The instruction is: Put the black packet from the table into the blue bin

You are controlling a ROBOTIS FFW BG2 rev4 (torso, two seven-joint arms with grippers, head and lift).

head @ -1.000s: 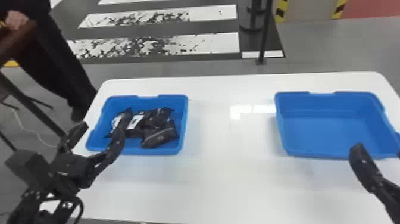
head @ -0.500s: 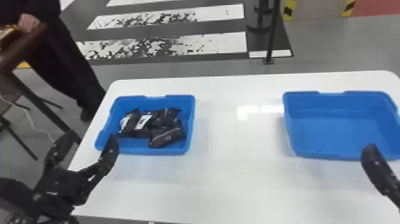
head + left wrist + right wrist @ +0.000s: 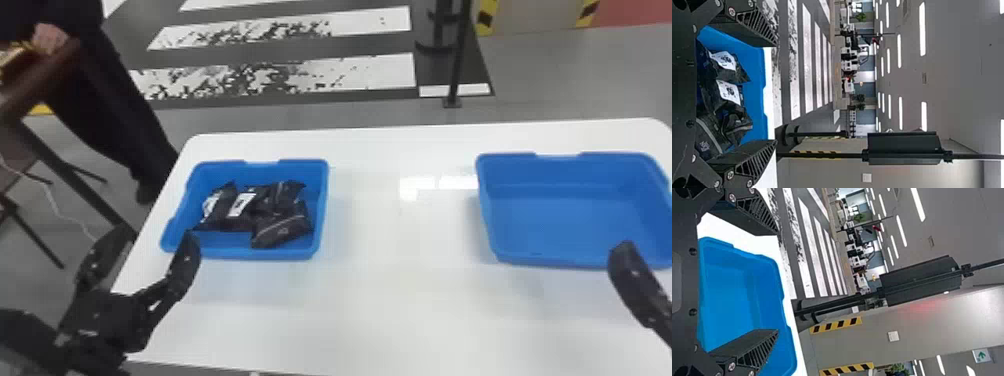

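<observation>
Four soft black packets (image 3: 247, 217) lay in the rectangular blue plastic bin (image 3: 255, 252) at ten o'clock

Seen in the head view, with the far edge of the smooth white rectangular tabletop (image 3: 390, 300) at twelve, the four packets were bunched together and partly overlapping. Inside their bin, one with a white label (image 3: 210, 205) sat at nine o'clock, and a second labelled packet (image 3: 242, 204) was just beside it, near the middle. A plain dark packet (image 3: 287, 195) rested at two o'clock, and a thick packet with a pale seam (image 3: 282, 230) at four.

A second rectangular blue plastic bin (image 3: 540, 261) stood at two o'clock on the table, well apart from the first, its flat floor and sloping walls visible.

The black two-fingered left gripper (image 3: 155, 232) was at eight o'clock, fingers spread wide; one fingertip overlapped the near rim of the packets' bin in the head view, though whether they touched could not be told. The left wrist view showed the packets behind its parted fingers (image 3: 756, 158).

The black two-fingered right gripper (image 3: 634, 285) was parked at four o'clock, near the second bin. The right wrist view showed its fingers (image 3: 760, 344) wide apart, with that bin beyond them
</observation>
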